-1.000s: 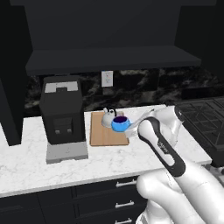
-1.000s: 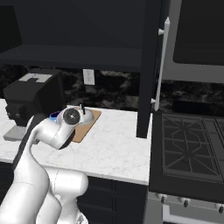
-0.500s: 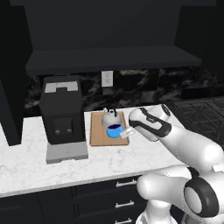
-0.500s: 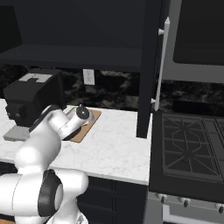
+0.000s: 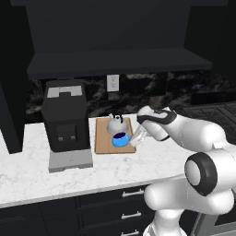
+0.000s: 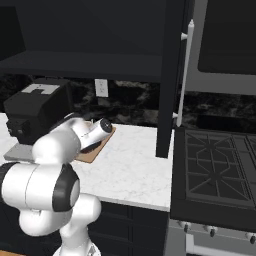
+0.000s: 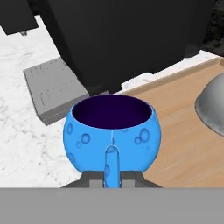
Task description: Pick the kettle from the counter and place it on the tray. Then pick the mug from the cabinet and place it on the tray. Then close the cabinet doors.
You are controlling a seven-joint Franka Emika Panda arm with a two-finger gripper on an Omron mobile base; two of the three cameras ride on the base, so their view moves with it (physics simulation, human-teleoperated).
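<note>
The blue mug fills the hand view, and my gripper is shut on its side handle. From the left base view the mug is low over the front right part of the wooden tray, with the gripper just right of it. I cannot tell whether the mug touches the board. The silver kettle stands on the tray behind the mug, and its dome shows as the kettle at the right edge. The cabinet above is open, with its shelf bare. One cabinet door stands open with its silver handle.
A black machine on a grey base stands left of the tray on the marble counter. The other door hangs open at far left. A stove lies to the right. Drawers run below the counter.
The arm has swung the mug down and a little left, from above the tray's back right to low over its front. The elbow has moved up. The kettle has stayed put.
</note>
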